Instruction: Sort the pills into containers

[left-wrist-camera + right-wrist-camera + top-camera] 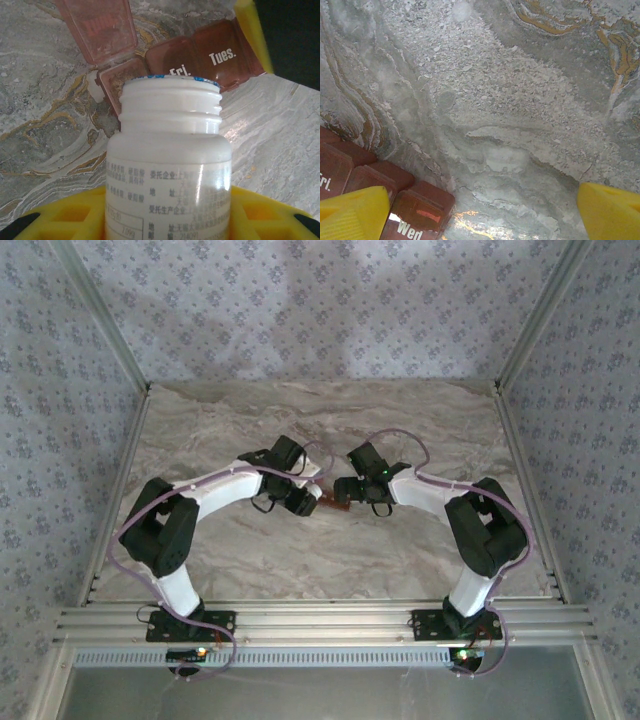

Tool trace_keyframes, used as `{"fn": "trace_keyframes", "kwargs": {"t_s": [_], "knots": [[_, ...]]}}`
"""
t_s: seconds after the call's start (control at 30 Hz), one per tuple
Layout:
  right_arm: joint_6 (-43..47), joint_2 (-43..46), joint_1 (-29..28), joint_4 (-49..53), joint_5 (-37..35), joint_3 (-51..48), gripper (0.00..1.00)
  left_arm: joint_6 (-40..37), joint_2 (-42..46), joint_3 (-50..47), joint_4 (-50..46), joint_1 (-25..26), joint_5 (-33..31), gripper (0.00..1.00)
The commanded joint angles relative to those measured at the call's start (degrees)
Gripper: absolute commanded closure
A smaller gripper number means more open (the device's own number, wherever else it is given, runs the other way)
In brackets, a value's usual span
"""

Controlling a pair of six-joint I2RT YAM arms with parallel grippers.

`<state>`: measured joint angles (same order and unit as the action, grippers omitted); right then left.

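From above, the containers (336, 502) lie on the table (300, 560) between the two arms. The left tool (302, 497) meets the strip from its left and the right tool (354, 488) from its right. The table is grey-white marble pattern. An aluminium rail (320, 620) runs along the edge on the arms' side of the strip, and pale walls (300, 300) with a small floral print stand well behind it.

At the left wrist, the left tool (167, 227) pinches a white bottle (170, 165), with yellow fingers (65, 220) either side of its body and its uncapped mouth aimed at the strip. Just beyond the mouth one compartment (117, 82) stands with its lid (100, 27) thrown back. Beside it the lids marked "Fri." and "Tues." are closed. The pour looks to be the step in hand. It should go best with the mouth low and centred over that open compartment, tipped slowly, so pills do not skip onto the closed lids or the marble. What the compartment holds I cannot tell.

At the right wrist, the right tool (480, 212) is spread wide. One fingertip (352, 212) sits over the strip by the "Wed" lid, the other well off it above bare marble. Whether that fingertip touches the strip I cannot tell. Pressing lightly there would likely steady the strip.
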<state>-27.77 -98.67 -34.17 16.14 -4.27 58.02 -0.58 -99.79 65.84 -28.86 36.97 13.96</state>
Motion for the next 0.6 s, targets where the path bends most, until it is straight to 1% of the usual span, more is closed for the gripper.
{"fn": "trace_keyframes", "kwargs": {"t_s": [0.0, 0.57], "knots": [[-0.39, -0.19, -0.36, 0.69, -0.16, 0.09, 0.02, -0.74, -0.95, 2.42, -2.85, 0.47, -0.95, 1.00], [-0.38, -0.30, -0.12, 0.31, 0.60, -0.31, 0.02, -0.26, -3.51, 7.08, -9.62, 0.69, -2.90, 1.00]]}}
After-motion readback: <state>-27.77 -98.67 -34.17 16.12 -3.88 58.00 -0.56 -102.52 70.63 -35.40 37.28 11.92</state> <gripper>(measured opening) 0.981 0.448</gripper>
